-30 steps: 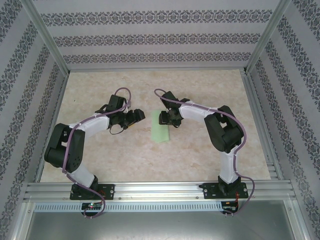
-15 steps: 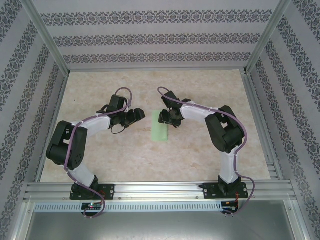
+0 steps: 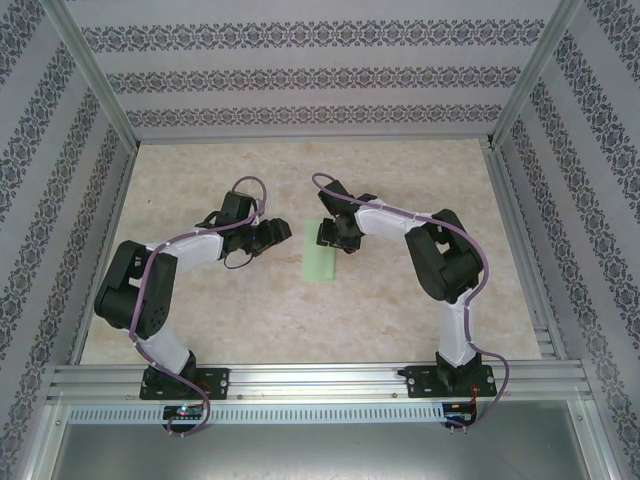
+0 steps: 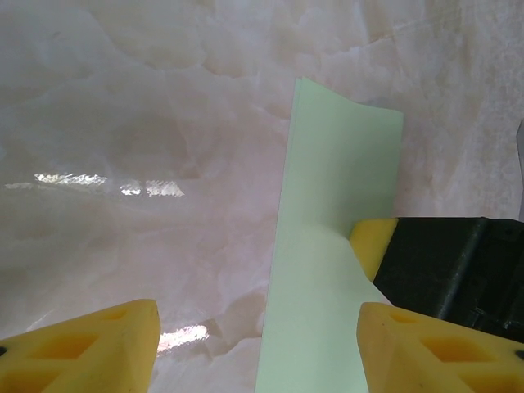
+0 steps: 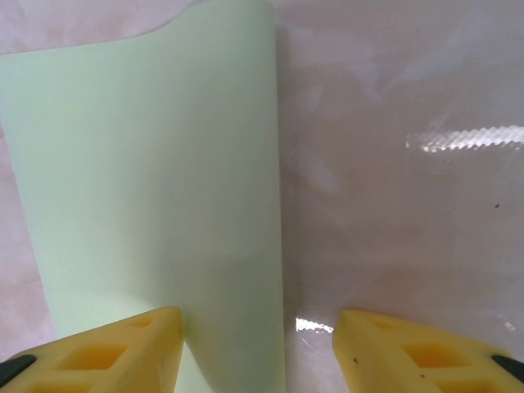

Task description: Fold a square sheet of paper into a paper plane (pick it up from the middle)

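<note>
The pale green sheet of paper (image 3: 321, 255) lies flat on the table as a narrow folded strip, running near to far. My left gripper (image 3: 281, 233) hovers low just left of its far end, open. In the left wrist view the paper (image 4: 327, 246) has its left edge between my yellow fingertips (image 4: 90, 348), and the left gripper (image 4: 258, 348) holds nothing. My right gripper (image 3: 334, 236) is over the strip's far end, also open. The paper (image 5: 147, 180) in the right wrist view shows its right edge inside the right gripper (image 5: 258, 348), with one fingertip (image 5: 106, 352) above the sheet.
The marble-patterned table (image 3: 400, 310) is fenced by aluminium rails (image 3: 320, 375) at the near edge and patterned walls (image 3: 300, 75) on the other sides. The right gripper's yellow finger (image 4: 372, 246) shows in the left wrist view, over the right part of the paper.
The left gripper's jaws have narrowed a little and its arm has shifted slightly. The right wrist has edged slightly. The paper lies where it was.
</note>
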`<state>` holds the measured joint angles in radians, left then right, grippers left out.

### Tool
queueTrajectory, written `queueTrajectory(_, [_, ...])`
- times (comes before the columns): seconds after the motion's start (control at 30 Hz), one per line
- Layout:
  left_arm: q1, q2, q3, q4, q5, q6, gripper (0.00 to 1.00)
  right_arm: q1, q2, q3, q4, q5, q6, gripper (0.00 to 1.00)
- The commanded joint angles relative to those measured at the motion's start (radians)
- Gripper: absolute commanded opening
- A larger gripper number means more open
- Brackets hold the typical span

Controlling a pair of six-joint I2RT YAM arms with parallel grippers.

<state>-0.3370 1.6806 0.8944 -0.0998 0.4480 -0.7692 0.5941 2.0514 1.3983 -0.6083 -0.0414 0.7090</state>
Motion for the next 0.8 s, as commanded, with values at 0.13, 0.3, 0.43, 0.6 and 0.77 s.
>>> queueTrajectory(0.13, [-0.025, 0.024, 0.016, 0.036, 0.017, -0.014, 0.60, 0.013, 0.131, -0.035, -0.078, 0.037, -0.008, 0.56])
queueTrajectory(0.3, [-0.026, 0.032, 0.018, 0.043, 0.027, -0.020, 0.59, 0.013, 0.142, -0.027, -0.075, 0.022, -0.030, 0.57])
queueTrajectory(0.43, [-0.030, 0.040, 0.021, 0.047, 0.037, -0.022, 0.56, 0.013, 0.154, -0.025, -0.077, 0.011, -0.044, 0.57])
queueTrajectory(0.6, [-0.038, 0.052, 0.028, 0.048, 0.045, -0.016, 0.53, 0.012, 0.161, -0.030, -0.073, 0.005, -0.048, 0.57])
queueTrajectory(0.77, [-0.049, 0.071, 0.048, 0.038, 0.058, -0.004, 0.49, 0.011, 0.170, -0.030, -0.073, 0.003, -0.051, 0.57])
